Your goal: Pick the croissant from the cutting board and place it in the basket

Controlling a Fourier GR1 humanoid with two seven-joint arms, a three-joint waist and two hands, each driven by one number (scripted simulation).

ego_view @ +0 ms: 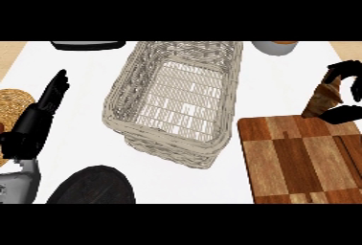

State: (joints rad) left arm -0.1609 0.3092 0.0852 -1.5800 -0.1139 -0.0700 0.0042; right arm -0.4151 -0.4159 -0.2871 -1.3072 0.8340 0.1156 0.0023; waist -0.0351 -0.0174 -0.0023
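The croissant [325, 98], golden brown, hangs upright above the far right corner of the wooden cutting board [297, 158], pinched between the fingers and thumb of my right hand [346, 112]. That hand is partly cut off by the view's right edge. The grey wicker basket [176, 139] lies in the middle of the white counter, left of the board, and holds nothing. My left hand [42, 110] rests open at the far left, fingers straight and pointing away from me.
A round black plate [92, 189] sits at the near left. A brown round thing [13, 103] shows at the left edge. A dark tray [88, 45] and a grey cup [276, 47] stand at the far edge.
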